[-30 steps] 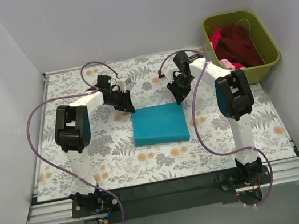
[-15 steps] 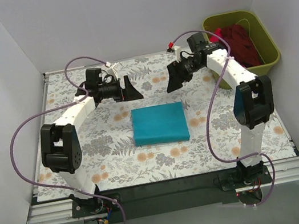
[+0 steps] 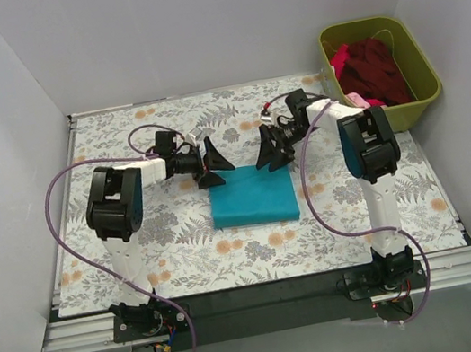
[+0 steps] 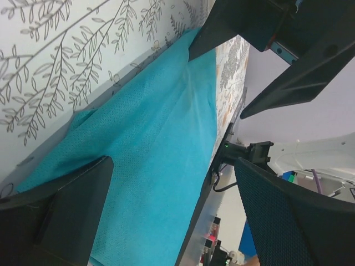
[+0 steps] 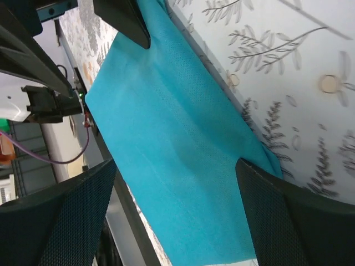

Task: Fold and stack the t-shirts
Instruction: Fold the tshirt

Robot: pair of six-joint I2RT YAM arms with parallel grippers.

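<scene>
Folded teal t-shirt (image 3: 253,198), flanked at its far edge
Left fingers (image 4: 61,221) gape wide and empty at its far-left corner, mid-worktop (image 3: 165,243); right fingers (image 5: 288,221) gape wide at the far-right corner; maroon t-shirt (image 3: 376,65) heaped in the bin (image 3: 403,115).

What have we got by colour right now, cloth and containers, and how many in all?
Olive-green bin: 1
Teal t-shirt: 1, folded
Maroon cloth: 1 heap in the bin; cannot tell how many garments it holds
Pink cloth: 1, poking out beside the maroon
Total: 4
</scene>
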